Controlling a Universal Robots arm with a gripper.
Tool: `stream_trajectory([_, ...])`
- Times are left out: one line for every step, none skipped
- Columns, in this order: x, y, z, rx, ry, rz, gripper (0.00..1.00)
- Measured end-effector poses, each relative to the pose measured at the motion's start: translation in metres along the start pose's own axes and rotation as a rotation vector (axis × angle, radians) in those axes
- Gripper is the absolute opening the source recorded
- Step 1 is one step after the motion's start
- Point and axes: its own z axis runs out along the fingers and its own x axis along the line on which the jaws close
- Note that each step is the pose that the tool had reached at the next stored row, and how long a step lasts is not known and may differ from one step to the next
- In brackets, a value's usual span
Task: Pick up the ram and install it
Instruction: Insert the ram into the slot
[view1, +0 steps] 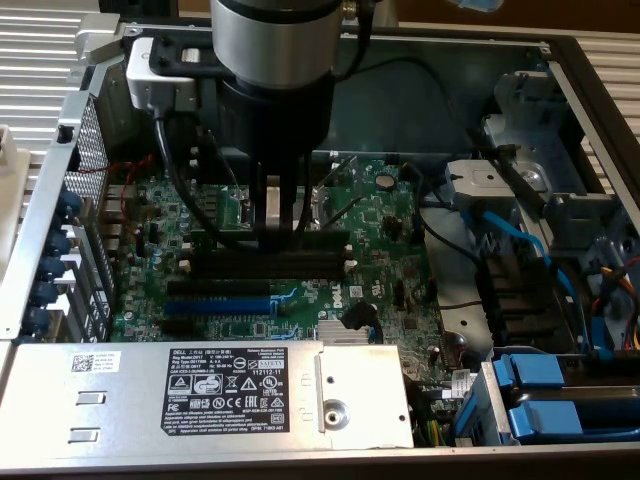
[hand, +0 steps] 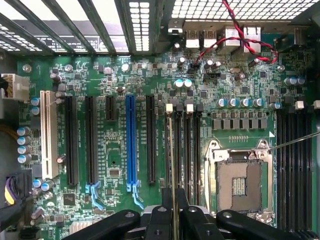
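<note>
Jaws are clamped shut on the ram (hand: 173, 150), holding it edge-on right at the black memory slots (hand: 187, 150), beside the CPU socket (hand: 239, 185). Can't tell if it's seated.

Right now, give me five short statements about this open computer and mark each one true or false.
1. The jaws are shut on the memory stick. True.
2. The stick lies flat. False: it stands on edge along the black memory slots.
3. The board carries a blue slot. True.
4. A cooler covers the processor socket. False: the processor socket is bare.
5. A twisted red and black wire runs over the board's edge. True.
</note>
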Motion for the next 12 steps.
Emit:
stream_trajectory([0.0000,0.0000,0.0003,0.0000,0.0001,0.000,0.15])
stream_trajectory([0.0000,0.0000,0.0006,-0.0001,0.0001,0.000,0.15])
stream_trajectory([0.0000,0.0000,0.0010,0.0000,0.0000,0.001,0.15])
stream_trajectory([0.0001,0.0000,0.0014,0.0003,0.0000,0.001,0.15])
stream_trajectory([0.0001,0.0000,0.0019,0.0005,-0.0002,0.001,0.15])
stream_trajectory([0.0001,0.0000,0.0025,0.0006,-0.0002,0.002,0.15])
stream_trajectory([0.0001,0.0000,0.0031,0.0005,-0.0002,0.002,0.15])
stream_trajectory([0.0002,0.0000,0.0037,0.0006,-0.0001,0.003,0.15])
stream_trajectory([0.0002,0.0000,0.0043,0.0006,0.0000,0.003,0.15])
stream_trajectory([0.0003,0.0000,0.0051,0.0006,0.0000,0.003,0.15])
stream_trajectory([0.0003,0.0000,0.0059,0.0006,-0.0001,0.004,0.15])
stream_trajectory([0.0003,0.0000,0.0065,0.0007,-0.0001,0.005,0.15])
